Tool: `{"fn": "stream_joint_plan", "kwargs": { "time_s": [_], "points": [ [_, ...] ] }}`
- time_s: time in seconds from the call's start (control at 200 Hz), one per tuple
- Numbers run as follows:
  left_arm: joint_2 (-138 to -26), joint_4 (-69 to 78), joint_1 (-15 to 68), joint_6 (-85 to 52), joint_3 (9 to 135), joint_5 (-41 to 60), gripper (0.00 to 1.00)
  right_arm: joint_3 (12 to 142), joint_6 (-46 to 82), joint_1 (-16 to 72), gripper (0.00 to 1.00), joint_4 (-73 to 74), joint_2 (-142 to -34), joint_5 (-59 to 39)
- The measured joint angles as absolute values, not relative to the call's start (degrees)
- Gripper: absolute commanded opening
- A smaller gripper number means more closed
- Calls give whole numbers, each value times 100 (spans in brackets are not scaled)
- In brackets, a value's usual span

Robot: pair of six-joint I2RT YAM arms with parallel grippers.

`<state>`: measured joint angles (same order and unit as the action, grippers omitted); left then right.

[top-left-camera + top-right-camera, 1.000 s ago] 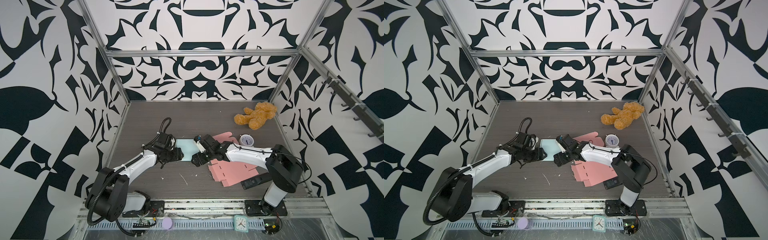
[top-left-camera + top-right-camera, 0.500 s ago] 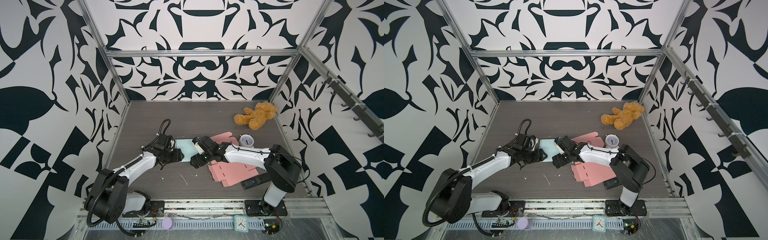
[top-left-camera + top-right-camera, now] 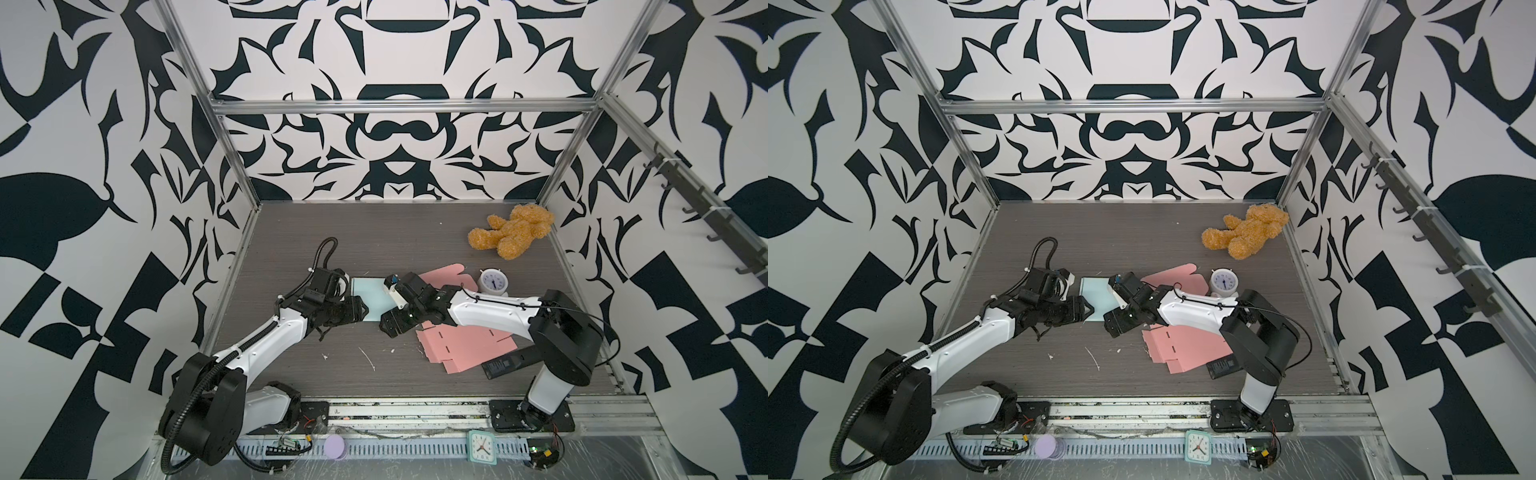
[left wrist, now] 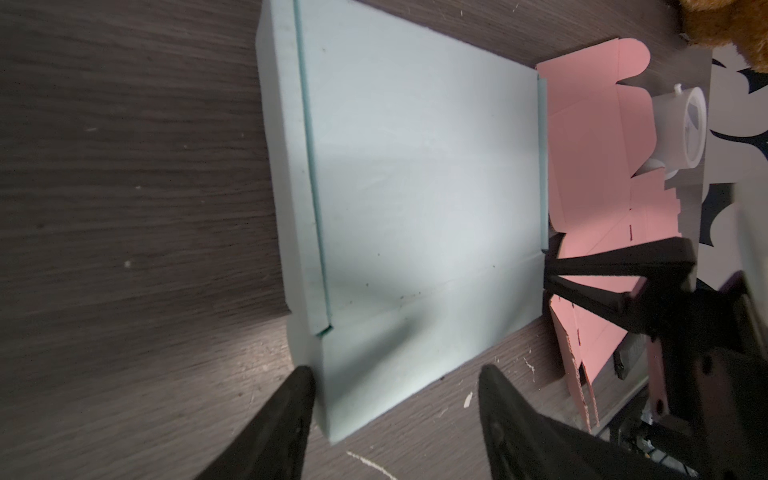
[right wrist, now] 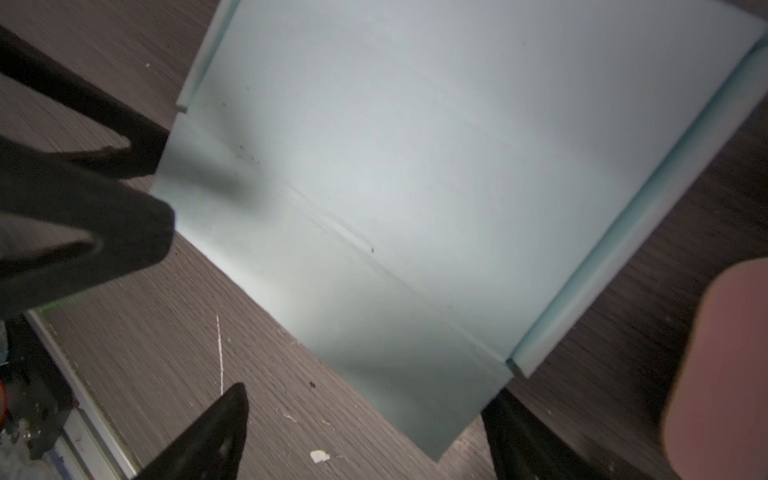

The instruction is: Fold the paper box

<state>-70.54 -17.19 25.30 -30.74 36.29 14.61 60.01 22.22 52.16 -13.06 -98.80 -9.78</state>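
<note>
Box [image 3: 368, 296]: partly folded, just beside pink sheet [image 3: 444, 276] | left gripper [image 4: 395, 370]: half open, empty, at box edge | right gripper [image 5: 365, 395]: wide, empty, between box and sheet | Risk: I judge a push slides the box against the sheet, folding nothing.

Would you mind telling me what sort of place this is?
Probably a robot test cell: patterned walls on a metal frame, left arm and right arm bolted to a rail, and props like a teddy.

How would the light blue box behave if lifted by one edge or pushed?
Probably fairly stiff: the light blue box is partly folded, with raised sides. Likely light, so a push may slide it across the table rather than fold it.
</note>
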Motion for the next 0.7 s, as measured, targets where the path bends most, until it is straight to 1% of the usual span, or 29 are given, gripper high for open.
{"fn": "stream_joint_plan", "kwargs": {
  "time_s": [0.285, 0.51, 0.7],
  "points": [
    [-7218, -1715, 2541, -3114, 3629, 1450, 65, 6001, 2220, 5218, 90, -1302, -9867, -926],
    [-7227, -1723, 2541, -3155, 3629, 1444, 67, 6001, 2222, 5225, 89, -1302, -9867, -921],
    [-7026, -1896, 2558, -3183, 3629, 1435, 69, 5996, 2244, 5251, 93, -1271, -9867, -921]
  ]
}}
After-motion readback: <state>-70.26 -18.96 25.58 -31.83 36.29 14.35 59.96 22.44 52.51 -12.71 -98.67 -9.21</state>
